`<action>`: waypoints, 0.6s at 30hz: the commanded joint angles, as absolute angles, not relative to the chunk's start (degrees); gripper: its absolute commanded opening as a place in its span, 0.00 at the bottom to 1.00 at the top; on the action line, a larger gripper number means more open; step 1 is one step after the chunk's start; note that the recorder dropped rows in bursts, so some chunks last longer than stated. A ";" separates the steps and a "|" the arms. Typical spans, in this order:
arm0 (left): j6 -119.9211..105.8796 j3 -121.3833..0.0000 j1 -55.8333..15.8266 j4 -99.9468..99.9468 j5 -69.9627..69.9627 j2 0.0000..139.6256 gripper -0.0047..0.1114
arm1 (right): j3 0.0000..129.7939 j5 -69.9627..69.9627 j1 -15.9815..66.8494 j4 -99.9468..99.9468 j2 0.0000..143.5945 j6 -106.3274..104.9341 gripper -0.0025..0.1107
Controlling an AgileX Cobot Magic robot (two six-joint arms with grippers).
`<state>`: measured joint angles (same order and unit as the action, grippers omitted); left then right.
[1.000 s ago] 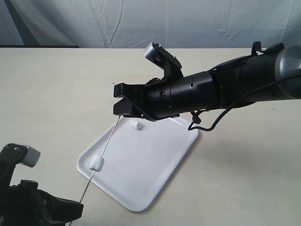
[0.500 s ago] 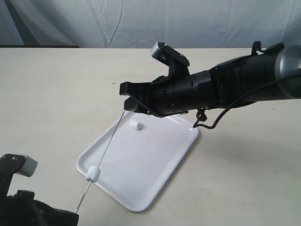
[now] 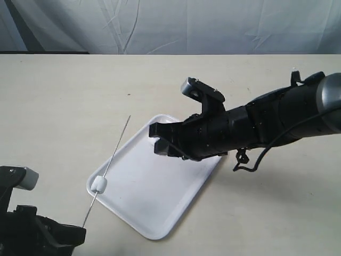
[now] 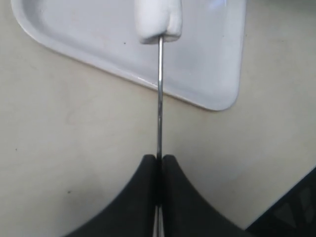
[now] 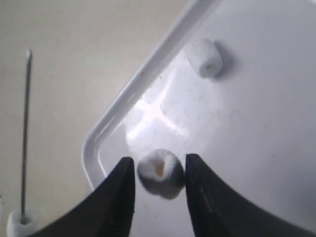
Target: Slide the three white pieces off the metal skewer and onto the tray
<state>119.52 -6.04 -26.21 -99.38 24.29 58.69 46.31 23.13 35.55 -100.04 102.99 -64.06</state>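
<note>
The thin metal skewer [image 3: 113, 154] slants up from my left gripper [image 3: 74, 234], which is shut on its lower end [image 4: 159, 157]. One white piece [image 3: 99, 184] stays threaded on it, over the left rim of the white tray [image 3: 160, 232]; the same piece [image 4: 158, 19] shows in the left wrist view. My right gripper [image 3: 159, 140] hovers over the tray's far part, clear of the skewer. Its jaws [image 5: 160, 159] stand open with a blurred second white piece [image 5: 160, 174] loose between them. A third piece [image 5: 204, 58] lies on the tray [image 5: 148, 74].
A beige tabletop [image 3: 64, 96] surrounds the tray, with a pale cloth backdrop [image 3: 160, 26] behind it. The right arm's black body and its cable [image 3: 250, 162] hang over the tray's right side.
The right gripper left the skewer's tip and moved right and down over the tray, bringing one piece with it. The skewer's tip is now bare. The left gripper shifted slightly.
</note>
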 commanded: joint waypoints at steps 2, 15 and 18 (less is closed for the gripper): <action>119.83 -8.44 -26.38 -99.95 24.21 58.68 0.04 | 44.85 31.83 35.44 -99.95 102.53 -64.46 0.36; 119.23 -14.41 -26.38 -99.95 30.54 66.02 0.04 | 44.99 49.88 35.44 -99.95 102.42 -72.24 0.36; 118.21 -16.56 -26.38 -99.95 31.66 66.67 0.04 | 44.99 49.38 35.44 -99.95 102.42 -72.24 0.36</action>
<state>118.70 -15.58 -26.21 -99.87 30.98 66.31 45.12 49.24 35.55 -99.94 102.99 -71.52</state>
